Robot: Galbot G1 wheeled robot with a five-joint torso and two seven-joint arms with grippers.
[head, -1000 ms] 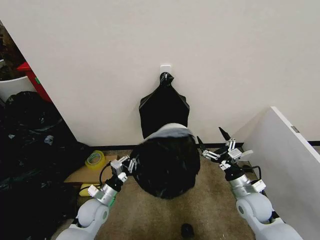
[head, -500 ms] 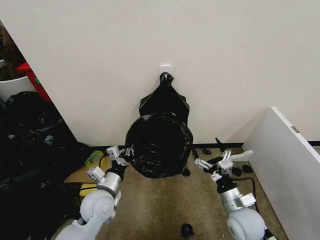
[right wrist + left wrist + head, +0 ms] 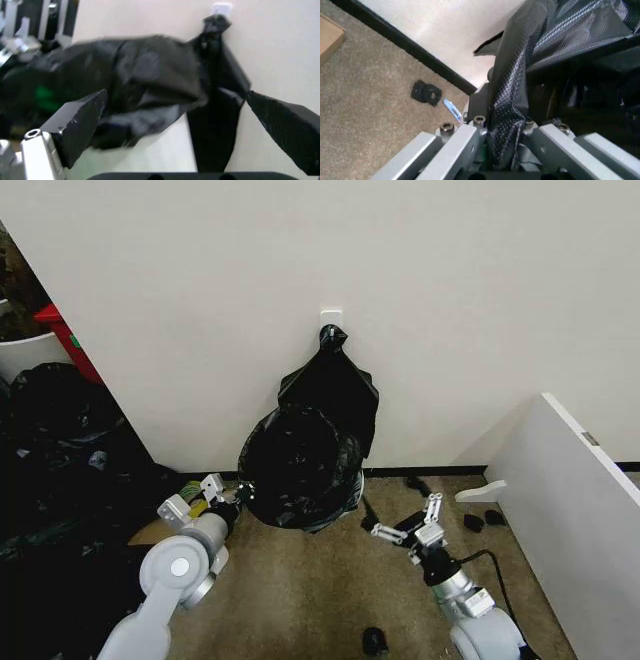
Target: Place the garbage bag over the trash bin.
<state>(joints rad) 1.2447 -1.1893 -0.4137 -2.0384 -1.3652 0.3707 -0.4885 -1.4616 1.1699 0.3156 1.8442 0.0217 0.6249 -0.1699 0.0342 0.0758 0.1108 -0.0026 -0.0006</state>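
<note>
Head view: left end effector [image 3: 232,496] is clamped on the garbage bag [image 3: 298,470], gripping a fold at its near-left edge. Right end effector [image 3: 402,527] hangs spread wide, just beside the bag. Beyond the bag, the hook [image 3: 331,314] holds another black bundle [image 3: 335,385].

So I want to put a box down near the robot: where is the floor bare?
Bare carpet lies between the two arms, below the garbage bag. Crowded: the black heap at left, small bits by the white panel.
</note>
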